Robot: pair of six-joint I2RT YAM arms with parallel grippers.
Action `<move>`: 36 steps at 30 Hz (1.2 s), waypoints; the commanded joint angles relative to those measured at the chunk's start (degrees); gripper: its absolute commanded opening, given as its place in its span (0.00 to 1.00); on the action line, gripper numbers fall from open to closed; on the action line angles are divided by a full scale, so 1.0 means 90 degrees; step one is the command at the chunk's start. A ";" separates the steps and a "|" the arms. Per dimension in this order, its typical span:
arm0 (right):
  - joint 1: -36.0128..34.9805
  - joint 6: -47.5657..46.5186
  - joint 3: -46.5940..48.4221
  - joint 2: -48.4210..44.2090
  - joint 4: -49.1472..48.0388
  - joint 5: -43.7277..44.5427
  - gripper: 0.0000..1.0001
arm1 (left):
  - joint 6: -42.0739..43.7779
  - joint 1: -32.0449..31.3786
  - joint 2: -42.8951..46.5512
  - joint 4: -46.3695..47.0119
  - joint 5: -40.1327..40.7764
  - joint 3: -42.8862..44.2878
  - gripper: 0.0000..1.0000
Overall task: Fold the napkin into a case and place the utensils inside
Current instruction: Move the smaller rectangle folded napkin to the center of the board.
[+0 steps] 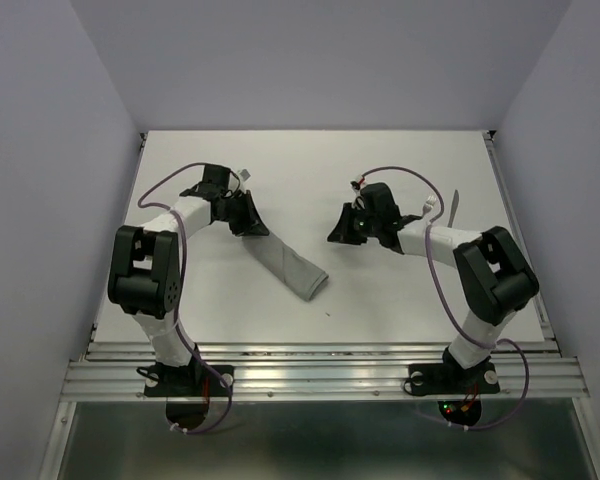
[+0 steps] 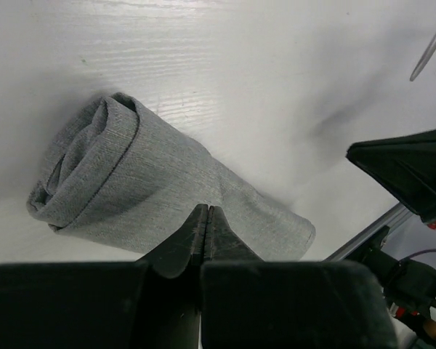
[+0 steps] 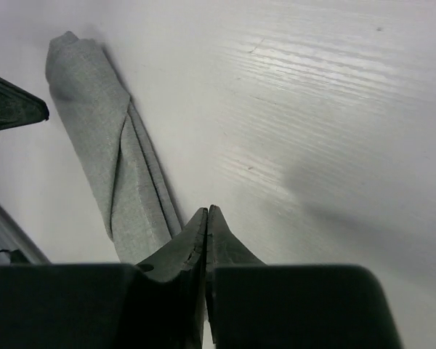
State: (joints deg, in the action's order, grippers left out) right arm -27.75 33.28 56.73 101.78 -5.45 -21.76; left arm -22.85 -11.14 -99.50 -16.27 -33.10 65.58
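Observation:
The grey napkin lies folded as a narrow layered case (image 1: 285, 262), running diagonally across the table's middle. Its open, rounded end shows in the left wrist view (image 2: 94, 167). The case also shows in the right wrist view (image 3: 109, 145). My left gripper (image 1: 250, 225) is shut, its tips (image 2: 207, 211) over the case's far end, with no cloth visibly pinched. My right gripper (image 1: 338, 236) is shut and empty, its tips (image 3: 207, 211) just right of the case. The silver utensils (image 1: 456, 208) lie at the right, behind my right arm. Their tips show in the left wrist view (image 2: 429, 54).
White walls close in the table on three sides. A metal rail (image 1: 320, 365) runs along the near edge, where both arm bases are bolted. The right gripper's black body (image 2: 410, 171) shows in the left wrist view.

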 commanded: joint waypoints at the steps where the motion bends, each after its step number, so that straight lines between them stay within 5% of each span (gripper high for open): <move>1: -0.0441 -0.0435 0.0035 -0.0624 0.1140 0.1605 0.01 | 0.0029 0.0036 -0.0213 0.0119 0.0064 0.0037 0.00; 14: -0.2111 -0.0446 0.0279 -0.0803 0.2061 0.2155 0.01 | 0.0332 0.0036 -0.0789 -0.0214 0.1041 0.0506 0.00; 27: -0.2112 -0.0347 0.0122 0.0117 0.2022 0.2954 0.01 | 0.0254 0.0036 -0.0429 -0.0174 0.1217 0.0730 0.00; 36: -0.1224 -0.0894 0.0259 0.0254 0.1817 0.3657 0.01 | 0.0108 0.0036 0.0245 -0.0204 0.1393 0.1111 0.00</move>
State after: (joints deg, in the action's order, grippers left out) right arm -42.61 29.56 57.84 101.30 9.10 1.48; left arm -21.52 -11.11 -102.98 -18.22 -22.06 71.94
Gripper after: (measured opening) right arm 0.014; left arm 0.069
